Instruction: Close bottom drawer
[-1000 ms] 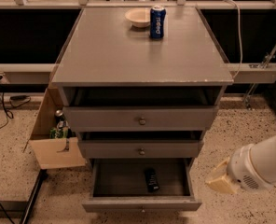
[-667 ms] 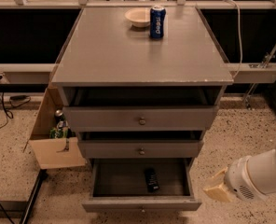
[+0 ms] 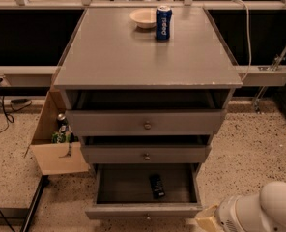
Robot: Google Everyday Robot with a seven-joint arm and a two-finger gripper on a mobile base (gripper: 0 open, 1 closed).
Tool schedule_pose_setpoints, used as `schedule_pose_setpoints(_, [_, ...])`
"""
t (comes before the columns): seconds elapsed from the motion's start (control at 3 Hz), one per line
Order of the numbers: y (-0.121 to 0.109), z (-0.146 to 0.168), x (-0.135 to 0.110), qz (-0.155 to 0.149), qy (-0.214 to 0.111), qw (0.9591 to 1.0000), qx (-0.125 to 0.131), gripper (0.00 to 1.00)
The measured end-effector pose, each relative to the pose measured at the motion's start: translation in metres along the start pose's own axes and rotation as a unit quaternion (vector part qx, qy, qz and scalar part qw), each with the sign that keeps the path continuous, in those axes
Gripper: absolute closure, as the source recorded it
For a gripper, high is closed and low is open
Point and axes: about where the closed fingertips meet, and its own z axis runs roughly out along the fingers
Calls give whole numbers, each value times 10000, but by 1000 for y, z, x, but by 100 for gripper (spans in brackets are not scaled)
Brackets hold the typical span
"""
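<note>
Cardboard box (image 3: 56, 154) sits left of the cabinet (image 3: 148, 57). Bottom drawer (image 3: 143, 210) is pulled far out, black device (image 3: 156, 185) lying inside, right of centre. Tool (image 3: 207, 221) is low at bottom right, just beside the drawer's front right corner; grip state: can't tell.

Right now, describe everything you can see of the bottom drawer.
The bottom drawer is grey-painted, wood by its look, with the slimmest front of the three. It stands pulled far out and level, lowest in the cabinet, just above the speckled floor. Its open tray shows a dark bottom with one small black object lying a little right of centre. The gripper hangs beside its front corner at the picture's right; contact cannot be told.
</note>
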Motion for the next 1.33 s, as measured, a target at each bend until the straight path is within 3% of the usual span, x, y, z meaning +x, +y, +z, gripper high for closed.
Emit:
schedule_pose_setpoints(0.33, [-25, 66, 38, 794, -436, 9956, 252, 100])
schedule_pose_setpoints(0.67, [-27, 78, 42, 801, -471, 9954, 254, 100])
schedule_pose_setpoints(1.0, [-53, 113, 63, 994, -501, 9931, 359, 100])
schedule_pose_setpoints(1.33, [-87, 170, 101, 1414, -644, 9867, 483, 100])
